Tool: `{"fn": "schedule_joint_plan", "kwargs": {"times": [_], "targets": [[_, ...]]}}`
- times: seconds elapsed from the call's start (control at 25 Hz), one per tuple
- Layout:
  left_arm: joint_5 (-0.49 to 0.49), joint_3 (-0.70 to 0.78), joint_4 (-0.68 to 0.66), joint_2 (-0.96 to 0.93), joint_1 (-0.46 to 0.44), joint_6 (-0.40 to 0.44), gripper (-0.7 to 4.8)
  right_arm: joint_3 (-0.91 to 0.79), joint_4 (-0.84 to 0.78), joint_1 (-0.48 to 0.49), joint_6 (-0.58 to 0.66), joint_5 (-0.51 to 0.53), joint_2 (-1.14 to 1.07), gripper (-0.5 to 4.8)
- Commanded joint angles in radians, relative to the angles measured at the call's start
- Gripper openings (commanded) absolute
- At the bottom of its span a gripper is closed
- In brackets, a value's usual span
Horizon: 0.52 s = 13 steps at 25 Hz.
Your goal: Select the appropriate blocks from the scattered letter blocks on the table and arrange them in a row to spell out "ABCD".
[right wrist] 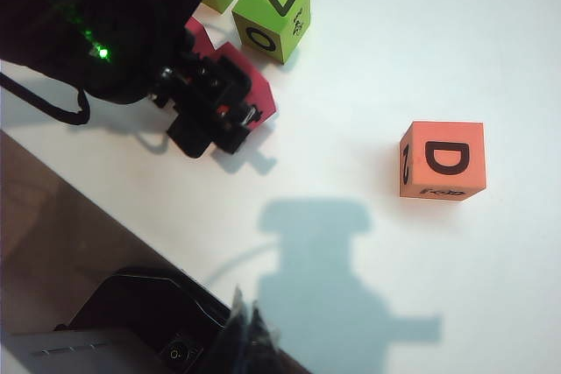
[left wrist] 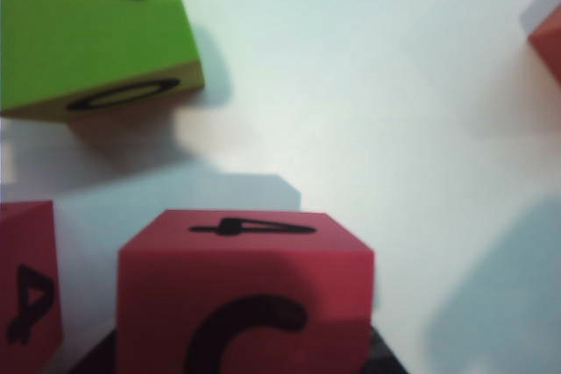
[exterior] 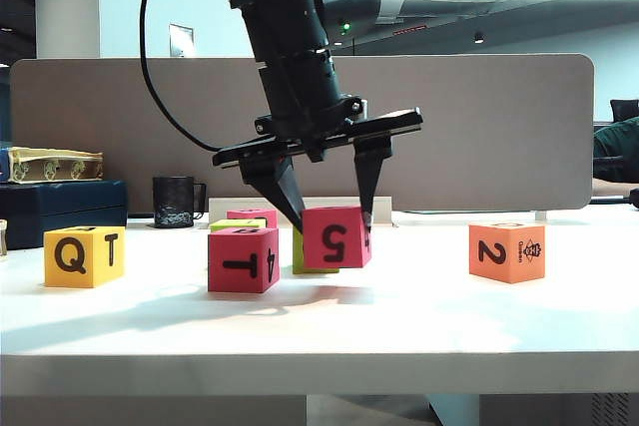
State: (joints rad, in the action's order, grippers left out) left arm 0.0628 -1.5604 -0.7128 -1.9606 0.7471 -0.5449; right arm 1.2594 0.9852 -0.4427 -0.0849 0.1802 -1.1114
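My left gripper (exterior: 332,224) hangs over the middle of the table (exterior: 319,331), shut on the magenta 5/4 block (exterior: 336,237), which is tilted. In the left wrist view that block (left wrist: 245,286) fills the space between the left gripper's (left wrist: 245,358) dark fingers. Just left of it stands the magenta T/4 block (exterior: 243,259). The yellow-orange Q/T block (exterior: 84,256) is at the far left, and the salmon-orange 2 block (exterior: 507,250) at the right shows a D (right wrist: 443,159) on top. My right gripper (right wrist: 245,330) hovers at the table's edge, fingers together and empty.
A lime-green block marked O (left wrist: 88,32) stands behind the held block, partly hidden in the exterior view. Another magenta block (exterior: 252,216) sits further back. A black mug (exterior: 174,202) and dark boxes (exterior: 60,209) stand at the back left before a grey divider panel (exterior: 479,127).
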Motion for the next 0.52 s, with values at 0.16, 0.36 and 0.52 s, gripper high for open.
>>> {"fn": "schedule_joint_plan", "kwargs": {"times": [0.16, 0.36, 0.52], "targets": [[0.031, -0.003, 0.048, 0.003, 0.000, -0.039, 2.68, 0.003, 0.014, -0.001, -0.002, 0.001, 0.003, -0.01], [0.071, -0.002, 0.028, 0.002, 0.000, -0.031, 2.68, 0.003, 0.014, -0.001, -0.002, 0.001, 0.003, -0.01], [0.111, -0.002, -0.001, 0.002, 0.000, -0.030, 2.68, 0.003, 0.013, -0.001, -0.002, 0.001, 0.003, -0.01]]}}
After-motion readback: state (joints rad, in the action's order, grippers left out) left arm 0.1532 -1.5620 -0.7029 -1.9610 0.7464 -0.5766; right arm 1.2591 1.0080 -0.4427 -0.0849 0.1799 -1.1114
